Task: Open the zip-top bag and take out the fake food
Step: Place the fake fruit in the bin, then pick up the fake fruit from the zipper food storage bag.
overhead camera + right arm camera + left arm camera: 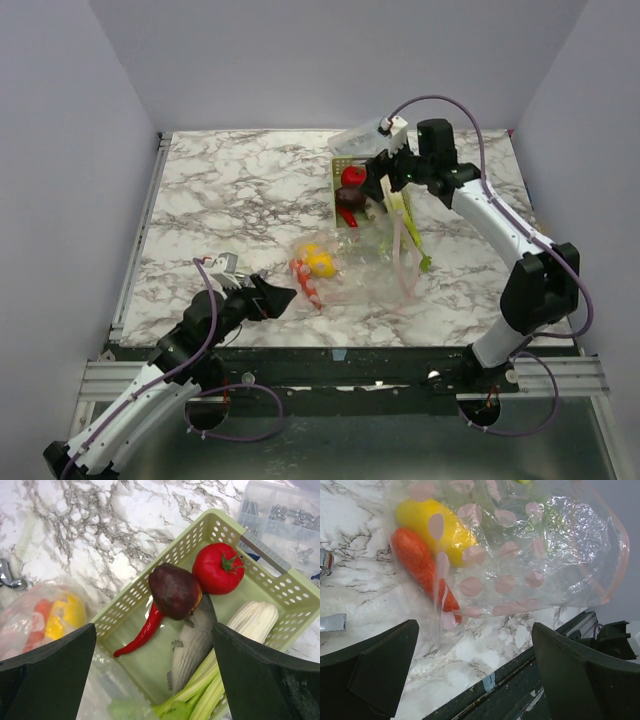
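The clear zip-top bag (365,268) with pink dots lies on the marble near the middle, and also shows in the left wrist view (535,555). Inside it lie a yellow lemon (432,525) and an orange carrot (417,562). My left gripper (285,297) is open and empty, just short of the bag's near-left corner. My right gripper (383,170) is open and empty above the pale green basket (127,605). The basket holds a red tomato (218,569), a purple beet (175,591), a red chili (145,632), a grey fish (192,645) and a pale green leek (225,675).
A clear rigid box (280,510) of small hardware stands behind the basket. A small metal piece (225,263) lies left of the bag, near my left gripper. The table's front edge (485,685) runs just below the left fingers.
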You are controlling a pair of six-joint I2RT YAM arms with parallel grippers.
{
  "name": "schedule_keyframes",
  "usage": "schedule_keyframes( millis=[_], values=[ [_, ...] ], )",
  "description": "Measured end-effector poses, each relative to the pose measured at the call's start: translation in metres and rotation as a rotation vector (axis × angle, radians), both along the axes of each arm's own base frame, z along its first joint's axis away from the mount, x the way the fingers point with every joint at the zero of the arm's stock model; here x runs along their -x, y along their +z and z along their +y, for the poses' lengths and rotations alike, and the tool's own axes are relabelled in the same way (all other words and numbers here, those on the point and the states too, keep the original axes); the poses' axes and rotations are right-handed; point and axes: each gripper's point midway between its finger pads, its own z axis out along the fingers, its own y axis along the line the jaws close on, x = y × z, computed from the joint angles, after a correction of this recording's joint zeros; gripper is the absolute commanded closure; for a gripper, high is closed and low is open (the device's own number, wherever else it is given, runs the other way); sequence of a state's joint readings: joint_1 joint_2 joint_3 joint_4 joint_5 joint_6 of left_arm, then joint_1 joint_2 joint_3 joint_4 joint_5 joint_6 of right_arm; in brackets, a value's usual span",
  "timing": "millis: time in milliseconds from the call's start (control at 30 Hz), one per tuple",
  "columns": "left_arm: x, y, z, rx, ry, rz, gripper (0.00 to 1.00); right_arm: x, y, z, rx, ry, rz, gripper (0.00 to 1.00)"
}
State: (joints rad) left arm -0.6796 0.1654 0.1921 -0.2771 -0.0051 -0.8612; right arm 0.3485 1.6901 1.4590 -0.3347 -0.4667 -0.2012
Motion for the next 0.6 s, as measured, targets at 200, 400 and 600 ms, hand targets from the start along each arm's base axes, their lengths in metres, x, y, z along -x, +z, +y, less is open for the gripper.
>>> schedule_keyframes(
  millis=[200, 400, 600],
  values=[
    [0.001, -0.005, -0.002, 0.0, -0.009, 0.008, 0.01, 0.039, 0.022, -0.011, -0.041, 0.036, -0.064, 0.0],
    [-0.001, -0.007, -0.002, 0.006, -0.004, 0.009, 0.01, 0.078, 0.044, -0.029, -0.114, 0.065, -0.144, 0.0],
    [-0.002, -0.011, -0.004, 0.013, -0.003, 0.018, 0.01, 0.105, 0.056, -0.042, -0.163, 0.109, -0.182, 0.0]
  ],
)
